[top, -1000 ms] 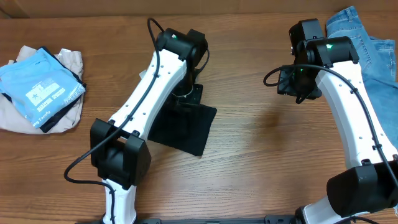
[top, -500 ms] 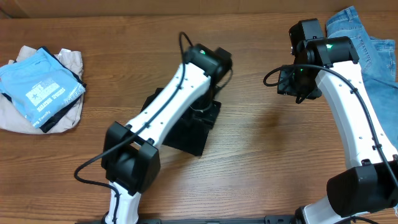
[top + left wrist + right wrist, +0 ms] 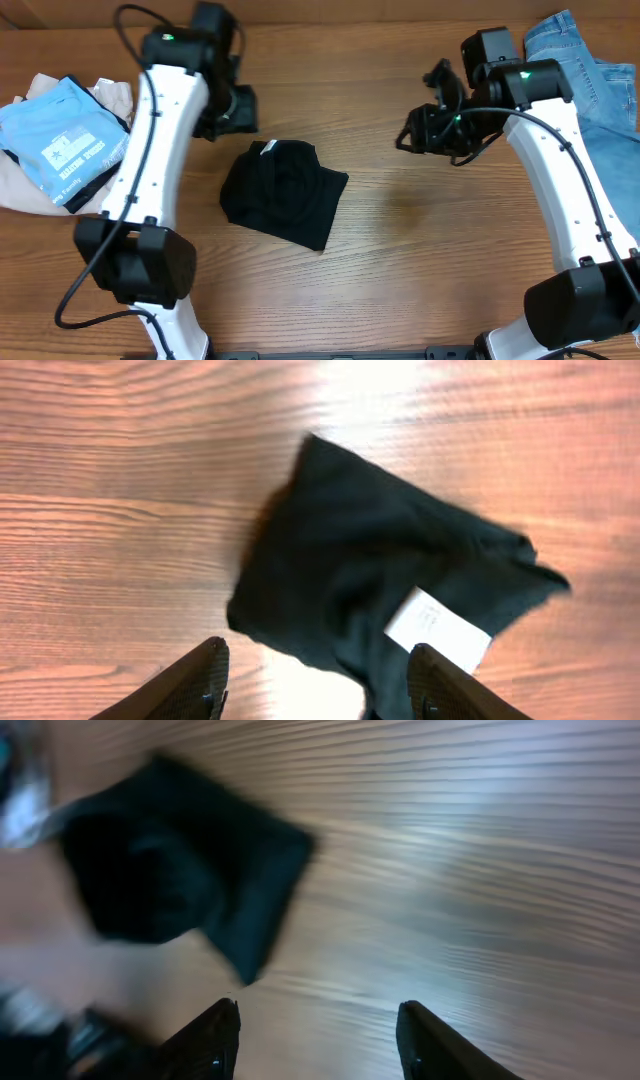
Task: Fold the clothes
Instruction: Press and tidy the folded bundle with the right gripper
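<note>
The black T-shirt (image 3: pixel 283 192) lies folded into a small bundle on the wooden table, its white label (image 3: pixel 267 148) at the far edge. My left gripper (image 3: pixel 236 110) hangs open and empty above the table just behind and left of the shirt. In the left wrist view the shirt (image 3: pixel 370 580) and label (image 3: pixel 437 628) sit just ahead of the open gripper (image 3: pixel 318 682). My right gripper (image 3: pixel 418 130) is open and empty, well right of the shirt. In the blurred right wrist view, the shirt (image 3: pixel 180 870) shows far from the gripper (image 3: pixel 320 1040).
Blue jeans (image 3: pixel 600 90) lie at the back right corner. A pile of beige cloth (image 3: pixel 95 185) topped by a light blue package (image 3: pixel 60 140) sits at the left edge. Bare wood lies between the shirt and the right arm.
My left arm has swung off the shirt to the back left, leaving the folded bundle uncovered. My right gripper has turned and reached slightly left toward the shirt.
</note>
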Available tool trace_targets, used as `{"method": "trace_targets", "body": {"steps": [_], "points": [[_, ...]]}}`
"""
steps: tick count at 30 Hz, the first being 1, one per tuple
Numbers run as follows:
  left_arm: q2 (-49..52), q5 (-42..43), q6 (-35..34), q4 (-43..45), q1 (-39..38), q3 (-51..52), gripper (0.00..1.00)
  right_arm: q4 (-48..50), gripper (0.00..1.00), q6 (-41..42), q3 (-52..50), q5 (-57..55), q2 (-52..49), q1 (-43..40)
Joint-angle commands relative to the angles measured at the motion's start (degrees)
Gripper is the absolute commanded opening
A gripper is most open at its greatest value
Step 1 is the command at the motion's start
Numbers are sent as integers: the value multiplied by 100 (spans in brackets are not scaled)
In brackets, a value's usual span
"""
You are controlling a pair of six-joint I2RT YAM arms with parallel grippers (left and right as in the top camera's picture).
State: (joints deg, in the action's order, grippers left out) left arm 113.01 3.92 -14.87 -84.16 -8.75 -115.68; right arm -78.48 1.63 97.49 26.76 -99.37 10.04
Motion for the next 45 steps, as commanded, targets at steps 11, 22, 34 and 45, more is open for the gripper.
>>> {"method": "trace_targets", "body": {"steps": [11, 22, 34, 45], "points": [[603, 363, 114, 164, 549, -72, 62, 1725, 66, 920, -669, 680, 0, 1893], [721, 358, 240, -66, 732, -72, 63, 3366, 66, 1338, -1480, 466, -640, 2887], [721, 356, 317, -125, 728, -72, 64, 4074, 66, 1523, -1624, -66, -1003, 3152], [721, 354, 332, -136, 730, -72, 66, 3434, 7, 1989, -1526, 715, -999, 3287]]}}
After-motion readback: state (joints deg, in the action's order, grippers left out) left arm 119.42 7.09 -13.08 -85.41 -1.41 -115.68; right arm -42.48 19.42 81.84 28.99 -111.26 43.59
